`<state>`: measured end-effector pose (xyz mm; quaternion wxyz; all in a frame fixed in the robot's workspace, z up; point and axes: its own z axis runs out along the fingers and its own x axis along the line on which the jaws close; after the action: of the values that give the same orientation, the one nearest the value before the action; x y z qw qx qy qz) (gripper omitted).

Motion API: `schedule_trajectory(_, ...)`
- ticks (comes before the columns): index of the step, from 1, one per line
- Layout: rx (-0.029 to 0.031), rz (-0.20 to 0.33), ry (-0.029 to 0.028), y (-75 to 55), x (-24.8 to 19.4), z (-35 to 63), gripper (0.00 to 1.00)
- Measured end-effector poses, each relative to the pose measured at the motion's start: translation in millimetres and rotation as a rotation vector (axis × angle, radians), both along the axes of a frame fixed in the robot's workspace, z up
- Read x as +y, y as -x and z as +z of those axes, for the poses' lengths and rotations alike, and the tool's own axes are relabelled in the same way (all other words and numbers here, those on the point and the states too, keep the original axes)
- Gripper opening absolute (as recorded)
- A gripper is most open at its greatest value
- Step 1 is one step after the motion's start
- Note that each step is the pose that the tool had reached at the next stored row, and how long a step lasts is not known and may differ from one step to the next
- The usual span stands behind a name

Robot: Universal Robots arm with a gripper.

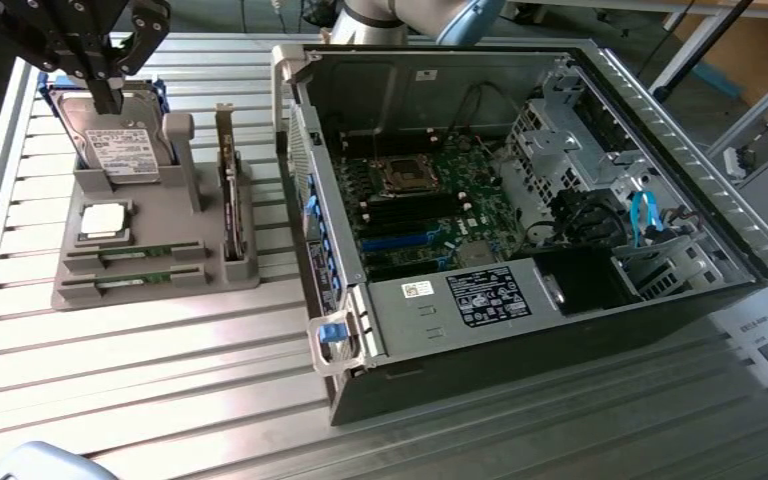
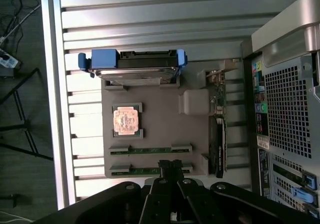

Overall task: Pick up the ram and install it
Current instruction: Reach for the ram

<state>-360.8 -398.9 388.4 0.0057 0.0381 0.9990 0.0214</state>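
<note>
Two rams lie side by side in slots of a grey holder: one ram nearer the processor, the other ram at the holder's near edge. In the wrist view these are the ram and the ram. My gripper hangs high over the holder's near end, away from the upright hard drive, shut with nothing in it. In the wrist view its fingertips sit over the outer ram's end. The open computer case shows its motherboard.
The holder also carries a square silver processor and an upright expansion card. The hard drive sits in a blue caddy. The case's raised side wall stands right beside the holder. Slatted metal table lies all around.
</note>
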Motion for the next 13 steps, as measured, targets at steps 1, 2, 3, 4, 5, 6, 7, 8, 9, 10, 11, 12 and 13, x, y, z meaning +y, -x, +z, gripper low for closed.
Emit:
schedule_trajectory(1,-0.0001,0.0,-0.0001,1.3,0.0,0.0,0.1)
schedule_trajectory(2,0.0001,0.0,0.0,2.7,0.0,0.0,0.1)
schedule_trajectory(3,0.0,0.0,0.0,4.1,0.0,0.0,0.1)
schedule_trajectory(4,0.0,0.0,-0.0001,5.1,0.0,0.0,0.1)
schedule_trajectory(5,-0.0001,0.0,-0.0001,5.3,0.0,0.0,0.1)
schedule_trajectory(6,-0.0001,0.0,0.0,5.3,0.0,0.0,0.1)
schedule_trajectory(7,-0.0001,0.0,-0.0001,5.3,0.0,0.0,0.1)
schedule_trajectory(8,0.0,0.0,0.0,5.4,0.0,0.0,0.1)
schedule_trajectory(9,0.0,0.0,-0.0001,5.4,0.0,0.0,0.1)
schedule_trajectory(10,0.0,0.0,0.0,5.4,0.0,0.0,0.1)
schedule_trajectory(11,-0.0001,0.0,0.0,5.4,-0.1,0.0,0.1)
schedule_trajectory(12,0.0,0.0,-0.0001,5.5,-0.3,0.0,0.1)
schedule_trajectory(13,0.0,0.0,-0.0001,5.4,-0.8,0.0,0.1)
